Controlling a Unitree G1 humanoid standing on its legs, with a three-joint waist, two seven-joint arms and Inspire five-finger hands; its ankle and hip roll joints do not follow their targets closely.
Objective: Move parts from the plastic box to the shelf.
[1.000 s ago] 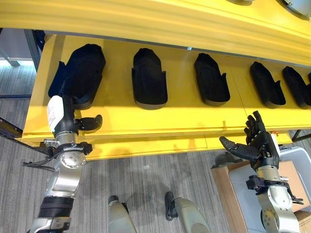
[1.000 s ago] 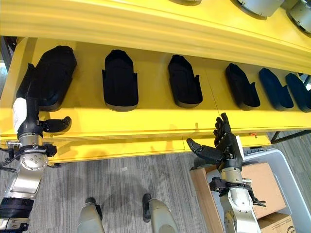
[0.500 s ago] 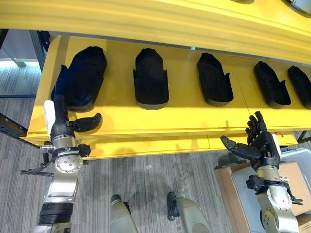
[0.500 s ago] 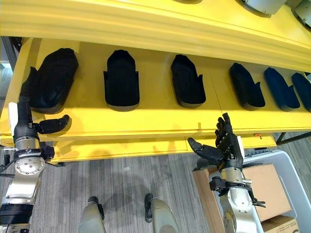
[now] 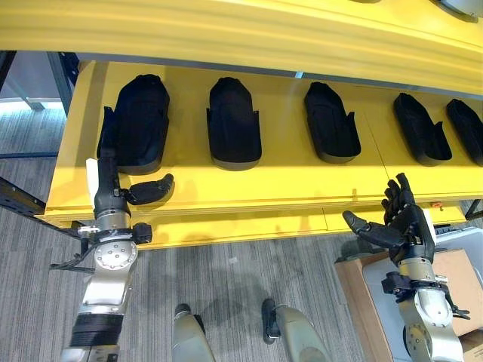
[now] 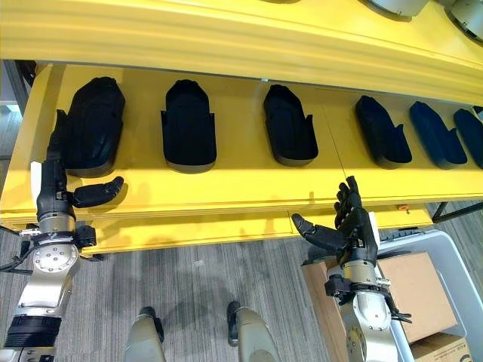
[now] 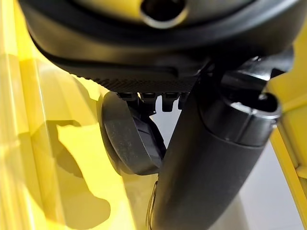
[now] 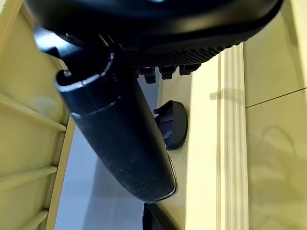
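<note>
Your yellow shelf (image 5: 189, 177): black parts (image 5: 233, 121) lie in a row along it. Plastic box (image 6: 445, 249) stands below the shelf's right end. Left hand (image 5: 113, 188) at the shelf's front-left edge, fingers straight, touching the leftmost part (image 5: 139, 121). Right hand (image 5: 404, 222) below the front edge, fingers spread, empty.

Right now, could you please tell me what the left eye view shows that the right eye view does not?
Left eye view: a wider stretch of grey floor beyond the left end of the yellow shelf. Right eye view: a sixth black part at the right edge and more of the plastic box. Both: the shelf, the left hand open beside the leftmost part, the right hand open before it.
</note>
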